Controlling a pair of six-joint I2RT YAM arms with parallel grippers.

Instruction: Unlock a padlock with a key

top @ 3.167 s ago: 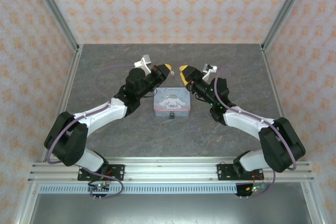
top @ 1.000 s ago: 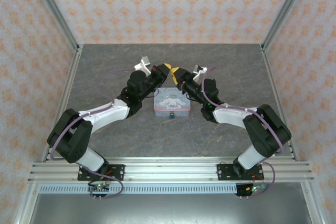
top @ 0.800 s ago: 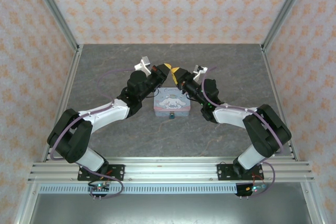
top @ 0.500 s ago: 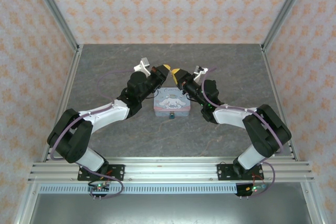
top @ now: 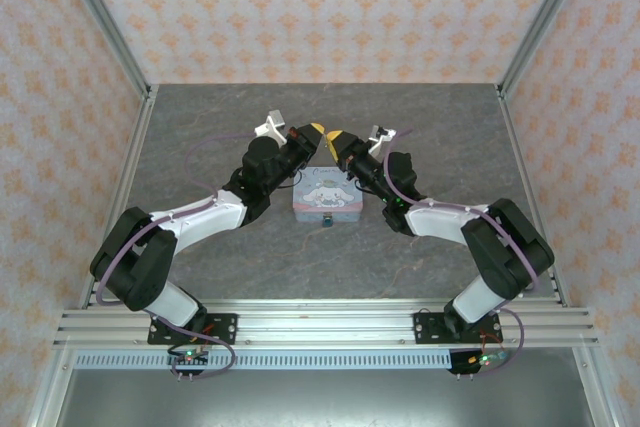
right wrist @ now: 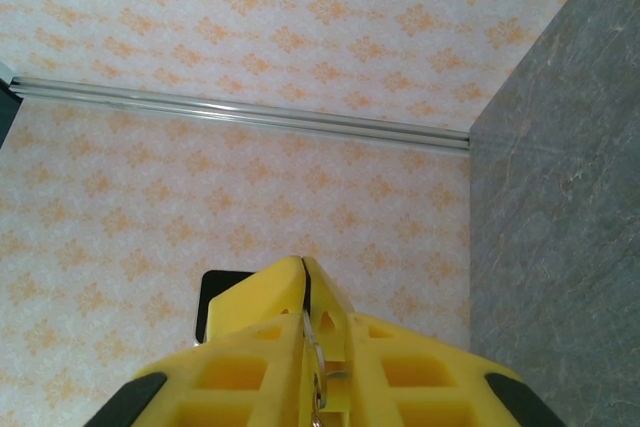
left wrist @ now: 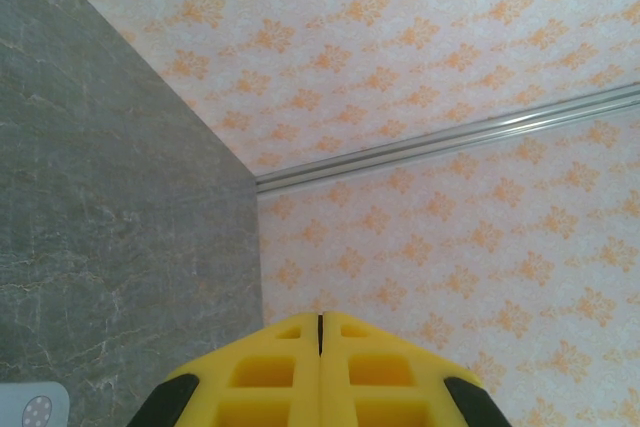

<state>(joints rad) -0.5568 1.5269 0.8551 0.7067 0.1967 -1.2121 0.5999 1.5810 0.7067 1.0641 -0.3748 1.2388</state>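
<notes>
We hold the key (right wrist: 313, 343) pinched in the left gripper; the right gripper's yellow fingers are still part open around it, so that the pale sliver lies between them. The left gripper (left wrist: 320, 319) is pressed fully together, with the thin key between its fingers. Both hang tip to tip above the far side of the tin box (top: 328, 197), mid-table (top: 200, 247). The padlock (top: 327, 220) sits at the box's near side, toward our bases and about midway between the arms. We judge the key must come back over the box and down.
</notes>
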